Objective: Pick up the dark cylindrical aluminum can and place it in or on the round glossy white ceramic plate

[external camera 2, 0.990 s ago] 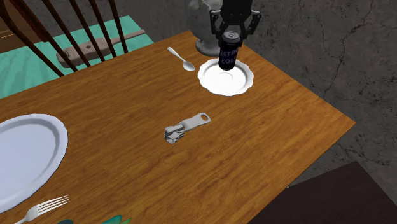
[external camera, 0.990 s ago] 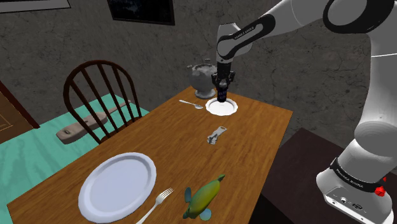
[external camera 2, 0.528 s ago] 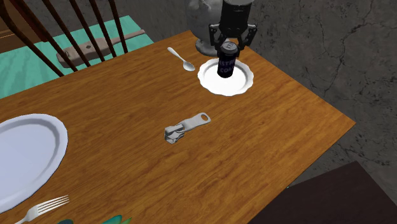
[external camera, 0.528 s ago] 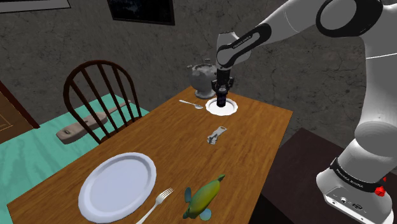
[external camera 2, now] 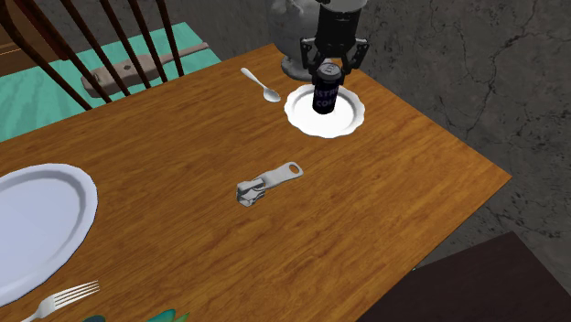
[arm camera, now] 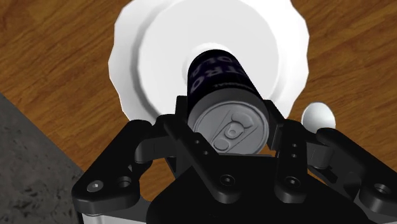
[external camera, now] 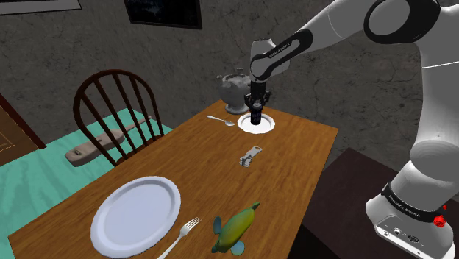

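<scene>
When scanning the table (external camera: 184,168) from its near edge in the shoulder view, found a large white plate (external camera: 110,221) at the near corner toward that view's left, with a fork (external camera: 180,234) just beside its rim and a green-and-yellow fish-shaped thing (external camera: 237,226) next along the same edge. Met, farther in and about mid-table, a small grey metal piece (external camera: 250,156) lying flat, well apart from everything else. Saw, near the far edge, a spoon (external camera: 221,119) just beside a small white plate (external camera: 266,127) with a scalloped rim. Found the dark can (external camera 2: 325,96) upright over the middle of that small plate, silver lid uppermost and pale lettering on its side; could not judge contact between its base and the plate. Saw the black gripper (external camera 2: 330,71) pointing straight down over it and clenched on the can near its top, with fingers (arm camera: 183,130) pressed against either side of the lid end in the wrist view. Noted, beyond the small plate at the table's far corner, a grey pot (external camera: 234,88), partly hidden by the black gripper. Made out, off the table toward the shoulder view's left, a dark wooden chair (external camera: 118,96) on a teal rug (external camera: 44,165), and behind everything a rough grey wall (external camera: 88,44).
</scene>
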Available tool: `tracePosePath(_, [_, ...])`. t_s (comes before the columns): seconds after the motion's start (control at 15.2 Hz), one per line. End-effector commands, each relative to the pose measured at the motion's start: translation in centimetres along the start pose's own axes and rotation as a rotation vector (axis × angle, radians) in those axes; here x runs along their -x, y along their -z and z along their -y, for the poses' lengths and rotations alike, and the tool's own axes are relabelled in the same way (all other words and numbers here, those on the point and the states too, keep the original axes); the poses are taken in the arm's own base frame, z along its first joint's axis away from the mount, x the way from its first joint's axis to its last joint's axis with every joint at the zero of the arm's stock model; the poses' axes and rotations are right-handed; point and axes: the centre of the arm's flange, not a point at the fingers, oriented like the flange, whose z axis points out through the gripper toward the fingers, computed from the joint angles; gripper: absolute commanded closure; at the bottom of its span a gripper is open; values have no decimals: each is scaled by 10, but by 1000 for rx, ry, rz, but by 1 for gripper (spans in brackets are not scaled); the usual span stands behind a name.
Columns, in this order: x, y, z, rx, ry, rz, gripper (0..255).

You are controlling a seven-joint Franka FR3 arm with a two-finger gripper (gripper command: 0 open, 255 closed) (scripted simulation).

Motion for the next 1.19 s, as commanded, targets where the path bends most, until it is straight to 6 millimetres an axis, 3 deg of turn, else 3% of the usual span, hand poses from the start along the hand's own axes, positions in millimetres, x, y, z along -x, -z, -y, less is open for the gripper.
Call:
tracePosePath(0.0, [0, 0, 0, 0, 0, 0, 0])
tracePosePath(0.33, [0, 0, 0, 0, 0, 0, 0])
tracePosePath(0.59, [0, 50, 0, 0, 0, 0, 0])
tracePosePath(1.12, [0, 50, 0, 0, 0, 0, 0])
